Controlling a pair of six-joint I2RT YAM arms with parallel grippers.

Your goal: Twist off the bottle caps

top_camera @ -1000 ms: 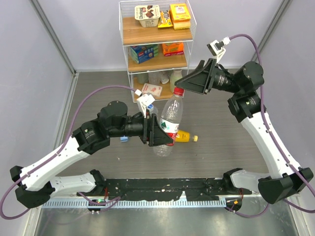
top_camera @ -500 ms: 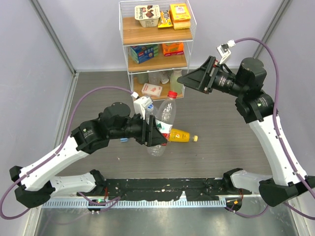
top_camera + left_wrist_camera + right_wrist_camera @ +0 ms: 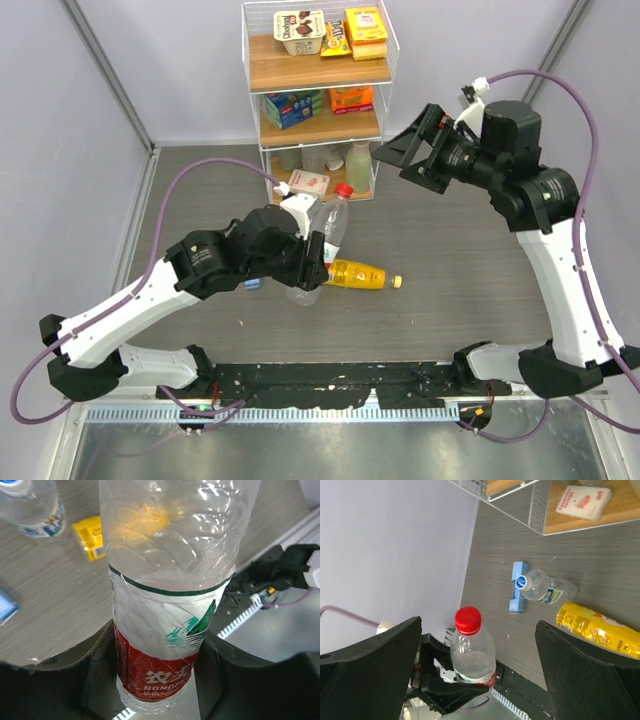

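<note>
Right claw [image 3: 479,623] jaws wide apart | red-capped clear plastic bottle [image 3: 472,655] tilted, touching neither | short blue-capped clear bottle [image 3: 546,588], yellow-orange juice bottle [image 3: 597,630] lying on grey table [image 3: 505,540]

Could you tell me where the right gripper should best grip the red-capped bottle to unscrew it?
Probably the red cap, pinched across its round sides, coming in along the bottle's axis from the cap end: the left gripper is shut round the labelled body, leaving the upper body, neck and cap free.

Printed in white on the red band of the clear crinkled plastic bottle [image 3: 165,630]: Chinese characters, with Latin capitals "NONG…" beneath, cut off at the bottle's curve. Just above that band, a green mountain emblem. Print on the packets [image 3: 366,32] in the white wire rack [image 3: 290,72] behind the bottle too small to read.
</note>
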